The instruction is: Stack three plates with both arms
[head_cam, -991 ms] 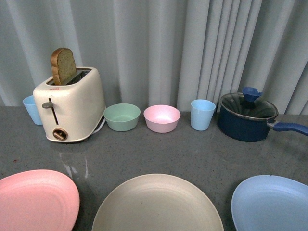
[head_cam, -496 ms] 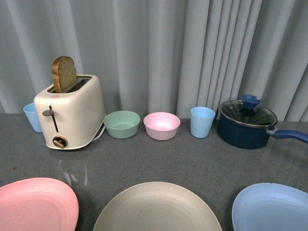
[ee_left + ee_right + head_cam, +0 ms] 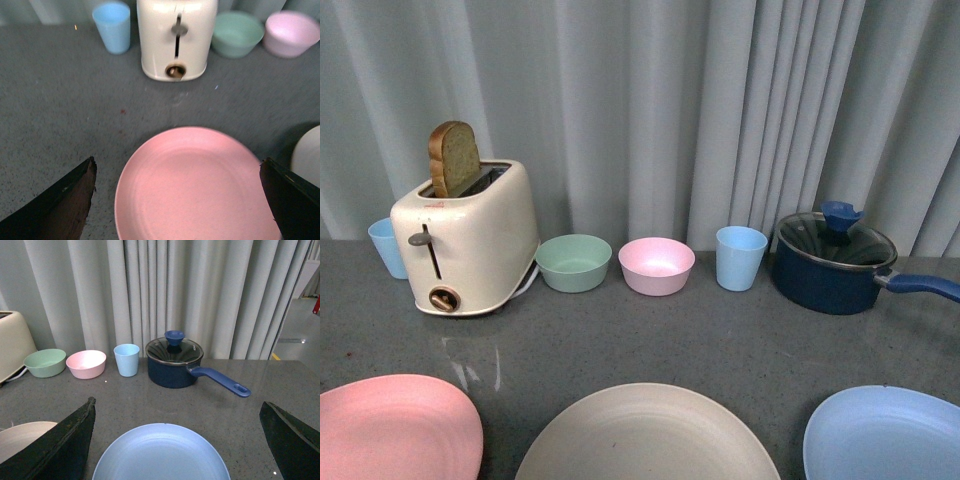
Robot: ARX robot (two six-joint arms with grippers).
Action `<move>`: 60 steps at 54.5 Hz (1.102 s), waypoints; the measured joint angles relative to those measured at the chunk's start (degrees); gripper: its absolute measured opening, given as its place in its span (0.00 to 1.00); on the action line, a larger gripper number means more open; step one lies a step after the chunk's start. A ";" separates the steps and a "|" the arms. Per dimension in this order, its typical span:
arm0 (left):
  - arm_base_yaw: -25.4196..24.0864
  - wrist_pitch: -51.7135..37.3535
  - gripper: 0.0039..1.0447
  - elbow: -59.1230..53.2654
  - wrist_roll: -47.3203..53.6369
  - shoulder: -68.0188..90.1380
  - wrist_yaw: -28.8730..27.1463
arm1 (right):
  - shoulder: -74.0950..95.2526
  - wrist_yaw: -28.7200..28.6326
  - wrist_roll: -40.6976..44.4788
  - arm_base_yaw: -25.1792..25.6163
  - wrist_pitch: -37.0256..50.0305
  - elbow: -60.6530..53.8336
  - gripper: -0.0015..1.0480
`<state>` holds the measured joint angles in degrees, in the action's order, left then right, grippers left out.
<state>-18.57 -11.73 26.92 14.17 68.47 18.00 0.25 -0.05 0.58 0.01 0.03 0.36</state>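
Three round plates lie flat in a row on the table (image 3: 720, 330), apart from each other: the pink plate (image 3: 395, 428) on the left, the beige plate (image 3: 645, 440) in the middle, the blue plate (image 3: 885, 435) on the right. The left gripper (image 3: 177, 165) looks down at the pink plate, which sits just below and between its jaws, and they are spread wide with nothing in them. The right gripper (image 3: 177, 404), wide open and empty too, points more level over the blue plate.

Pink plate (image 3: 390, 428), beige plate (image 3: 645, 440) and blue plate (image 3: 885, 435) lie apart in a row.
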 joint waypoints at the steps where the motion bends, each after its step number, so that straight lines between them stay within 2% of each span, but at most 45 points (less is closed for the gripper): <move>1: -0.31 0.74 0.94 1.11 1.11 2.69 0.11 | 0.00 0.00 0.00 0.00 0.00 0.00 0.93; 13: -2.95 12.15 0.94 13.18 13.60 23.50 -0.11 | 0.00 0.00 0.00 0.00 0.00 0.00 0.93; 21: -4.52 13.77 0.94 19.43 19.63 32.59 -3.26 | 0.00 0.00 0.00 0.00 0.00 0.00 0.93; 26: -5.38 17.92 0.94 23.26 23.37 37.38 -5.35 | 0.00 0.00 0.00 0.00 0.00 0.00 0.93; 46: -6.51 26.16 0.94 36.33 23.28 47.15 -8.85 | 0.00 0.00 0.00 0.00 0.00 0.00 0.93; 60: -6.45 30.08 0.94 38.97 22.69 50.97 -7.02 | 0.00 0.00 0.00 0.00 0.00 0.00 0.93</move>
<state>-25.02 18.35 65.89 36.86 119.44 10.98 0.25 -0.05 0.58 0.01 0.03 0.36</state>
